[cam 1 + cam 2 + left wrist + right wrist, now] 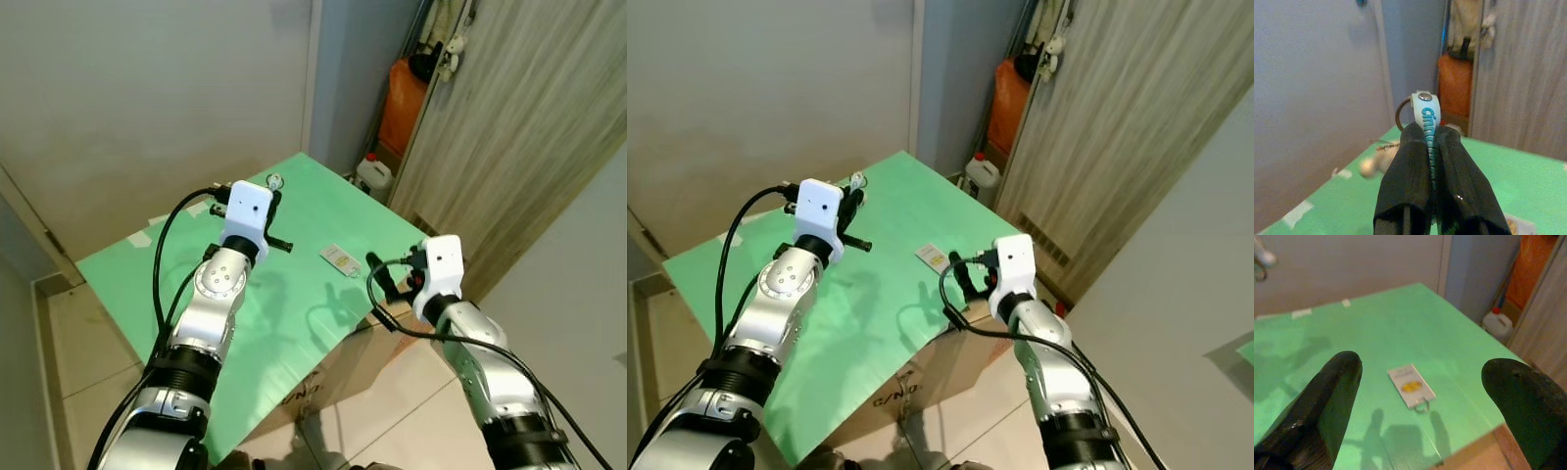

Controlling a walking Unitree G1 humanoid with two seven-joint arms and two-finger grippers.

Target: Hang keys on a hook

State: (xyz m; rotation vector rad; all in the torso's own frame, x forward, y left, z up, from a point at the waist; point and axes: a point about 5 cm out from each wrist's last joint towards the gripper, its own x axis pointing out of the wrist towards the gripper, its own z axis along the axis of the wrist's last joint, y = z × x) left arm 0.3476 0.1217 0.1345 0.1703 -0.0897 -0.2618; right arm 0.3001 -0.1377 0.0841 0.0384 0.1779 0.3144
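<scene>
left gripper [1432,147] is clamped on the key strap [1427,115] above the green table [294,313], right gripper [1420,382] spread wide; a thin pinch could let the strap slip.

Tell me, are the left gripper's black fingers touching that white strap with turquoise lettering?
Touching. In the left wrist view the fingers are shut on the white strap, pinching it between them.

Tabletop layout, head and wrist views

Tabletop [294,323] in front of the robot; card tag [340,258] lying on it towards its right edge. Left gripper [275,201] above the far part, pinching the key strap [1427,122]. Right gripper [384,274] at the right edge, just beside the tag. Jug [373,175] on the floor behind the far corner.
</scene>
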